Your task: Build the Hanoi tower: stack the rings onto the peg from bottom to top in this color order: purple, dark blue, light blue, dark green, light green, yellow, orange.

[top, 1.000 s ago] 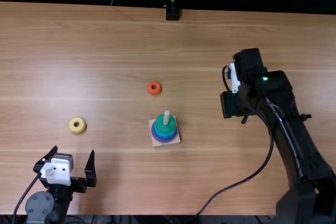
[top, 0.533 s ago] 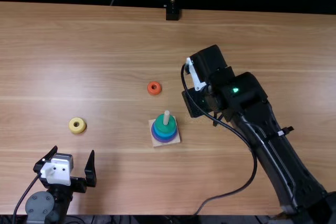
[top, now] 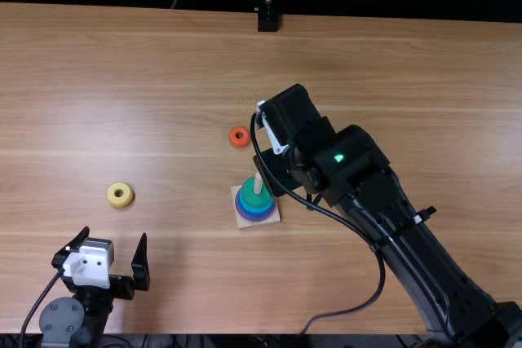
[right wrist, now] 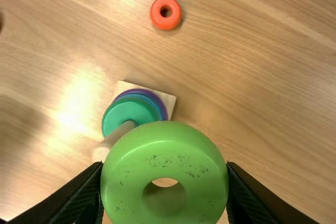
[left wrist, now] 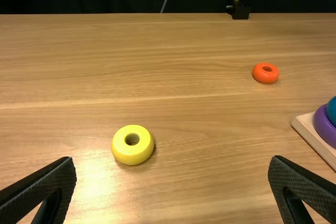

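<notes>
From where I sit at the controls, my right gripper [top: 277,170] is at about one o'clock from the peg in the top view, close beside it. In the right wrist view it holds a thick, glossy light green ring [right wrist: 121,177] pinched between its two fingers, one on each side, the hole facing the camera and dark specks marking the surface.

The pale, round-topped peg [top: 258,182] stands on a square light wooden base [top: 244,222] on the light brown wooden worktop [top: 163,103]. Around it I see a purple ring [top: 256,218] lowest, blue above that, and a dark green ring [top: 249,195] on top.

The small orange ring [top: 232,143] lies flat between eleven and twelve o'clock from the base, and the yellow ring [top: 112,194] lies flat well away at nine.

My left gripper [top: 115,235] is at six o'clock from the yellow ring, near it, fingers spread wide.
</notes>
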`<action>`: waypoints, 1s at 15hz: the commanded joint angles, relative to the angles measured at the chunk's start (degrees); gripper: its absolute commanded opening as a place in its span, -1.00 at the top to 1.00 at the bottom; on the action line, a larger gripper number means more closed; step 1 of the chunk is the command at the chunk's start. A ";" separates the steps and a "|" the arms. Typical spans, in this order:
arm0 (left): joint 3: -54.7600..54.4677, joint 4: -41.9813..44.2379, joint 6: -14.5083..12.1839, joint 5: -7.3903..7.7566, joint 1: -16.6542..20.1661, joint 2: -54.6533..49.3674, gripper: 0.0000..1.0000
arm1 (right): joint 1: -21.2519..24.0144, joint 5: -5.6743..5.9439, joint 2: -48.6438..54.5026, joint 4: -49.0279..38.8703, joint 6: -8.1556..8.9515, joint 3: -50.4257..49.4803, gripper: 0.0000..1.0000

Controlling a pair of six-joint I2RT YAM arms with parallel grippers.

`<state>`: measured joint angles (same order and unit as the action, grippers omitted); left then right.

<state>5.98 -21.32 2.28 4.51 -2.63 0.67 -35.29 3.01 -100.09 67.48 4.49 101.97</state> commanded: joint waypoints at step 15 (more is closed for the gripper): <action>-5.98 -4.20 -0.70 1.08 0.17 -0.67 -1.00 | -4.09 0.05 -1.51 -0.66 0.99 1.74 1.00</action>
<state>6.00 -21.30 2.26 4.51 -2.63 0.67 -38.30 2.96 -100.97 66.85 5.10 101.97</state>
